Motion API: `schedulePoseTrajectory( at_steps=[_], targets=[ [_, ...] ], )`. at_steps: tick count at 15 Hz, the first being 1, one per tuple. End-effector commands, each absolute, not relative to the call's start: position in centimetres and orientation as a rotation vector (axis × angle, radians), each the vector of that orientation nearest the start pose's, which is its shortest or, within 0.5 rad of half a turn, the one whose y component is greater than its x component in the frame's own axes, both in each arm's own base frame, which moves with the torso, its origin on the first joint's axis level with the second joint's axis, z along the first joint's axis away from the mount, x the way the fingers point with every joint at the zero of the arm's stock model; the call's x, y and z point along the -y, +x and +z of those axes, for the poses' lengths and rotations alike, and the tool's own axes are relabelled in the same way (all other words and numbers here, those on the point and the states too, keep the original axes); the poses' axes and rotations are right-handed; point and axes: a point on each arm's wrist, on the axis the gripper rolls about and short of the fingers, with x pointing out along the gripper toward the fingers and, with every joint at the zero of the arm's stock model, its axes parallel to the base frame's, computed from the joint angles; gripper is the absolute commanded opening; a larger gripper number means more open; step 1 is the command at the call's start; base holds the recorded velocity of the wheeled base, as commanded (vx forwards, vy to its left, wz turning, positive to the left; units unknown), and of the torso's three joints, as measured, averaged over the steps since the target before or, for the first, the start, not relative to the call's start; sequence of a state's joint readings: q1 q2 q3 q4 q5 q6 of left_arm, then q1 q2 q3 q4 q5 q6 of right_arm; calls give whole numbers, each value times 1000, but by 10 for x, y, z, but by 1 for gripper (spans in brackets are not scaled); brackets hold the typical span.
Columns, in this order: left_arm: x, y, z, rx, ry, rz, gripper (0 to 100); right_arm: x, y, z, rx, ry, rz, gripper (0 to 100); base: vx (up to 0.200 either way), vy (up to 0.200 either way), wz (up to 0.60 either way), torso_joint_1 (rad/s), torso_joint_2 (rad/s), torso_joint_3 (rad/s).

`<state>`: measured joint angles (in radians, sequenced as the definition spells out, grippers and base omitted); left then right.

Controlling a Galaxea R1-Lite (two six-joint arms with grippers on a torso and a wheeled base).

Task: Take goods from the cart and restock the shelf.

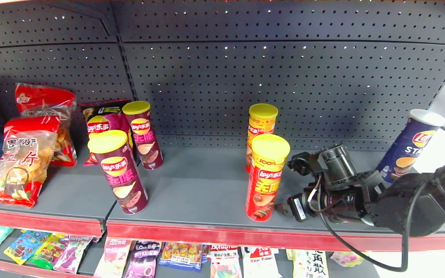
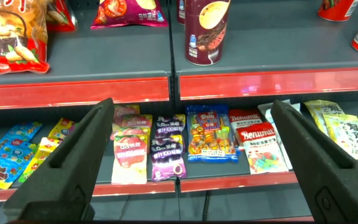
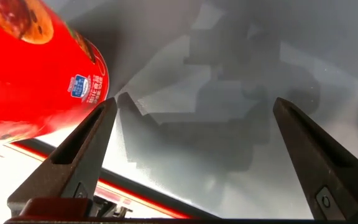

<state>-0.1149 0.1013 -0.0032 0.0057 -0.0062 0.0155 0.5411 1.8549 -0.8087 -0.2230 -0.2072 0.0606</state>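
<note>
Right gripper (image 3: 194,102): wide, empty, 3 o'clock of red can (image 1: 265,185), lid cropped in wrist view. Left gripper (image 2: 191,104): wide, empty.

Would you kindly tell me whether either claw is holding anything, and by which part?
Nothing is held. The right claw stands open beside the front red can, which lies outside its grasp; the left claw is open and empty.
</note>
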Motion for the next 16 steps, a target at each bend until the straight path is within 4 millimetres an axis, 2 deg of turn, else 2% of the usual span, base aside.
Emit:
schedulePoseTrajectory(
  at_steps=[1, 16],
  targets=[
    [-2, -15, 78, -105, 21, -122, 100, -154, 266, 98, -784, -248, 291, 100, 0, 0, 0, 0, 0, 0],
    [-2, -15, 78, -105, 21, -122, 100, -165, 266, 98, -773, -258, 318, 100, 0, 0, 0, 0, 0, 0]
  ],
)
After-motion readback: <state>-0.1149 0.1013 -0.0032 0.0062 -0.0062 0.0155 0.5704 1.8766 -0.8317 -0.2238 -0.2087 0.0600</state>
